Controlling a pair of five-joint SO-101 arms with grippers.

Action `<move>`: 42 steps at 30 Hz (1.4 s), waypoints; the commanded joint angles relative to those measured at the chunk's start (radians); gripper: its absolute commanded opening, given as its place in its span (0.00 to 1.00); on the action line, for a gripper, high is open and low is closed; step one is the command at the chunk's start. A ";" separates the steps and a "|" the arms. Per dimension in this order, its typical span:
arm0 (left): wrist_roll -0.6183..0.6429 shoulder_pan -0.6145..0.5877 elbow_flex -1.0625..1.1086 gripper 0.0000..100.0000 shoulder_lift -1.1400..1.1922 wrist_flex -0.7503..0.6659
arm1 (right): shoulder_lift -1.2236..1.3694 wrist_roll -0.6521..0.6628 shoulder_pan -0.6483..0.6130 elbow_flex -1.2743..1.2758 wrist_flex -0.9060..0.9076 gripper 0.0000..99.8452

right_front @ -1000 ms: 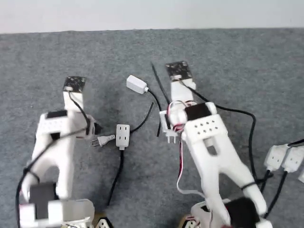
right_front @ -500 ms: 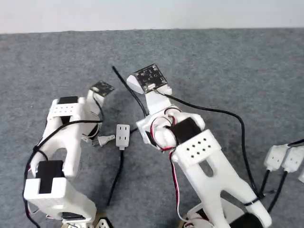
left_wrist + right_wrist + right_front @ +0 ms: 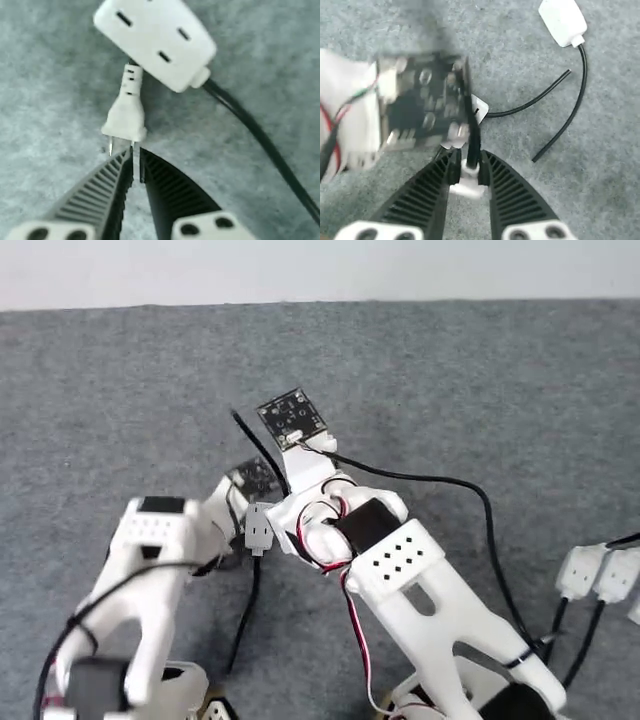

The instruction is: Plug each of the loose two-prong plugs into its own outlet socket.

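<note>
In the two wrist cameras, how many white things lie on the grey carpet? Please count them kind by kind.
plug: 1
outlet block (the same one in both wrist views): 1
small box: 1
Total: 3

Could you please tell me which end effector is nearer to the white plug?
Left. The left end effector sits right at the plug; the right end effector is farther off, beside the outlet block.
</note>
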 commanded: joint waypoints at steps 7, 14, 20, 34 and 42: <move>0.028 -0.018 0.058 0.01 -0.135 -0.104 | 0.021 -0.044 0.004 -0.005 -0.079 0.01; 0.397 -0.187 0.015 0.02 -0.137 -0.269 | 0.176 -0.160 0.019 -0.009 -0.254 0.01; 0.423 -0.215 -0.007 0.02 -0.130 -0.270 | 0.246 -0.166 0.012 -0.012 -0.381 0.01; 0.404 -0.213 0.004 0.02 -0.130 -0.272 | 0.308 -0.161 0.028 -0.011 -0.387 0.01; 0.391 -0.213 0.007 0.02 -0.130 -0.272 | 0.325 -0.158 0.028 -0.011 -0.390 0.01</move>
